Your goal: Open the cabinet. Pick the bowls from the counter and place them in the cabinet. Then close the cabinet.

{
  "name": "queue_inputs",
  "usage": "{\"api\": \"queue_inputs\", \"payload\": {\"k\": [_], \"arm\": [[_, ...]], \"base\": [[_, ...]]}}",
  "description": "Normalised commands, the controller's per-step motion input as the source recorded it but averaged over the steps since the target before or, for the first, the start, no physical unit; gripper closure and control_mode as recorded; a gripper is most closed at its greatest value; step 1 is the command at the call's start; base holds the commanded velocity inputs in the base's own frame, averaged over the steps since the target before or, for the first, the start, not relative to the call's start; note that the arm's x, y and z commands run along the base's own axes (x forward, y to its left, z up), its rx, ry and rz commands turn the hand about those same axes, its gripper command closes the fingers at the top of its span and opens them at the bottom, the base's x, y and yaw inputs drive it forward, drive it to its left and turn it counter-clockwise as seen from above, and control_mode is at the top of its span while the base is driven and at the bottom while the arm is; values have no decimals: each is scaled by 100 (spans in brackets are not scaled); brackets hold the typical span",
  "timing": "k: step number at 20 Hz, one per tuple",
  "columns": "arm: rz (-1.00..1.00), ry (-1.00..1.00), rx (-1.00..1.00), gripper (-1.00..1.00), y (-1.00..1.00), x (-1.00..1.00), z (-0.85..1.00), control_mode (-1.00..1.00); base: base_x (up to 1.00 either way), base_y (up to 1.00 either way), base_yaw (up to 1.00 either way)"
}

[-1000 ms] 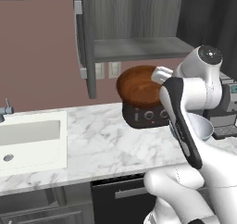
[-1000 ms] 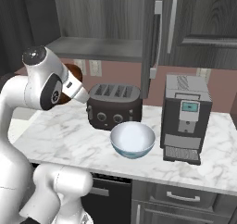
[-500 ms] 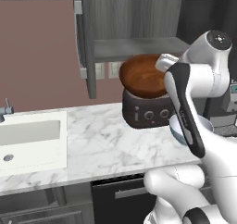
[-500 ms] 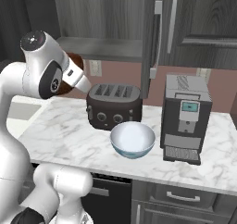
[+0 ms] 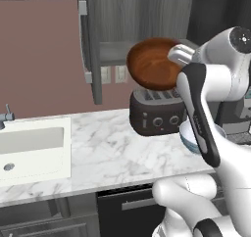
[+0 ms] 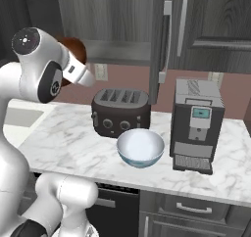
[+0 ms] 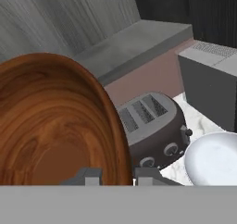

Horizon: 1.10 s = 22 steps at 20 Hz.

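The fingers (image 7: 113,176) are clamped on the rim of the wooden bowl (image 5: 153,62), one tip on each side of the rim at the bottom of the hand view, though the tips themselves are mostly cut off there. The bowl is held up in the air, tilted so its glossy inside faces outward, level with the grey inner shelf (image 5: 113,51) of the open cabinet (image 6: 127,15) and above the toaster (image 5: 156,117). In the right base view the arm's white wrist hides most of the bowl, leaving a brown sliver at its edge. Below, the dark toaster stands on the bench (image 5: 108,155) near the wall, its slots up and knobs facing forward. The second bowl (image 6: 140,147), white inside and pale blue outside, rests upright on the bench just in front of the toaster; in the left base view the forearm covers most of it. A coffee machine (image 6: 197,125) stands beside that bowl to the right. A cabinet door (image 5: 91,40) hangs open, seen edge-on. The sink (image 5: 30,148) lies at the far left, partly cut off.
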Motion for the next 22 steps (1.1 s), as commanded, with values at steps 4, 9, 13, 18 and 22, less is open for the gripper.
{"api": "queue_inputs", "payload": {"k": [4, 9, 13, 18, 22], "arm": [[0, -15, 0, 100, 0, 5, 30, -100], [0, -6, 0, 100, 0, 19, 26, -100], [0, 0, 0, 100, 0, 28, 13, -100], [0, 0, 0, 100, 0, 48, 9, -100], [0, 0, 0, 100, 0, 49, 5, -100]], "base": [[0, 0, 0], [0, 0, 0], [0, 0, 0], [0, 0, 0], [0, 0, 0]]}}
